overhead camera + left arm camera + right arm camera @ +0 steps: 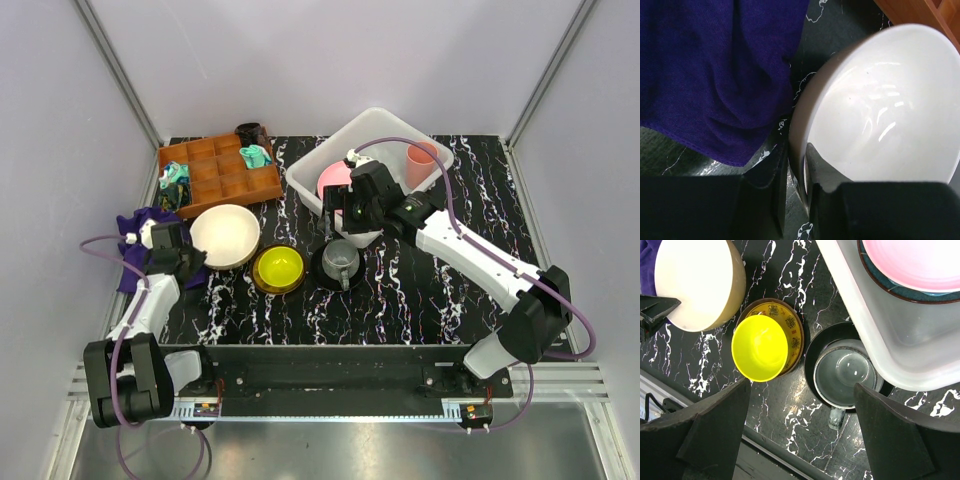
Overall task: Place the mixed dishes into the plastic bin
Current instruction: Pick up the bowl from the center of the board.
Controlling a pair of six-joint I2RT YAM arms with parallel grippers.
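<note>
Step in hand, by my judgement: lifting the cream bowl (226,235) off the worktop (420,290) for the plastic bin (385,125).

Finding, left pincer (796,150): it stands at the bowl's near-left rim, one finger inside the bowl and one outside; the jaws are drawn nearly together and clenched on the bowl's wall. The purple cloth (135,225) lies just left of the bowl, apart from the fingers (no part of the job; see that you do not snag it).

Recommendation: confirm a firm bite before you lift; a glazed bowl held by one edge will likely want to swing, so raise it straight up and hold it level. Clear the small yellow bowl (278,268), just near and right of the cream bowl, and then the bin's near wall before you lower.

Finding, bin: it sits at the far right of the worktop and holds the pink plate (333,180) and the pink cup (421,160); set the bowl down away from the cup.

Finding, right pincer (801,385): spread wide and grasping nothing; it hangs above the grey mug (341,258) on its black saucer (322,270), just near the bin's near wall; route your left arm around it.
</note>
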